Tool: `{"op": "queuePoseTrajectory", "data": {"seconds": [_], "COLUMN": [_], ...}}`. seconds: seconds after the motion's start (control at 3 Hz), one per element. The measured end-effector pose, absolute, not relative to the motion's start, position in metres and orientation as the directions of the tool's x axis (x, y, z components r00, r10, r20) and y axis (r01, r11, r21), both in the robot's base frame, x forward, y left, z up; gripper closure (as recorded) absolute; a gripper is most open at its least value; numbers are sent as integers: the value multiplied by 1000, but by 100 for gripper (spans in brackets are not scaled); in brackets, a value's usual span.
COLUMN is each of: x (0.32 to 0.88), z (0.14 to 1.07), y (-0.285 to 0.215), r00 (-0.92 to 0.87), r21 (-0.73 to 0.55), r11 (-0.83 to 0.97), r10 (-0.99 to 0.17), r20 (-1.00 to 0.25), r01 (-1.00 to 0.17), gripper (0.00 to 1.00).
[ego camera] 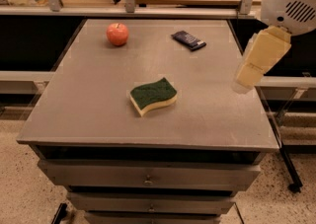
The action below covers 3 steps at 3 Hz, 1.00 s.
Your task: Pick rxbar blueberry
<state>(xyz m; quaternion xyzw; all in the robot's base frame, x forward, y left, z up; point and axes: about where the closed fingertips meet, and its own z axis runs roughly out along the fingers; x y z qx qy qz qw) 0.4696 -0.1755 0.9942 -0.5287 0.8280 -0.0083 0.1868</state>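
One gripper [243,84] is on this rig, and I see it at the right side of the table [84,114], hanging over the right edge with its pale tip pointing down and a little to the left. Whether it is spread or pressed together, I cannot tell from this angle. From it, a cream link goes up to the round white housing [291,1] of the arm in the upper right corner.

The rxbar blueberry [188,40] lies flat on the far part of the table, to the left of the gripper and well apart from it. A green-and-yellow sponge [153,95] lies near the middle. A red apple [117,34] stands at the far left. Under the table top I see drawers [148,181].
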Motion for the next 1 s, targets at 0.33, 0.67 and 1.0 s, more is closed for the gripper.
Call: {"op": "queuePoseTrajectory", "data": {"seconds": [0.33,0.67,1.0], "x": [502,551,592], "z": [990,979,965], "y": [-177,-184,-189], "r00": [-436,-531,-586], "r21": [-194,-156,-133], "r11": [525,652,727], "r10": [-822,-714,-635], "r20": [-366,-456,-503], "r01": [-828,-742,-674], "gripper": [0,0,0]}}
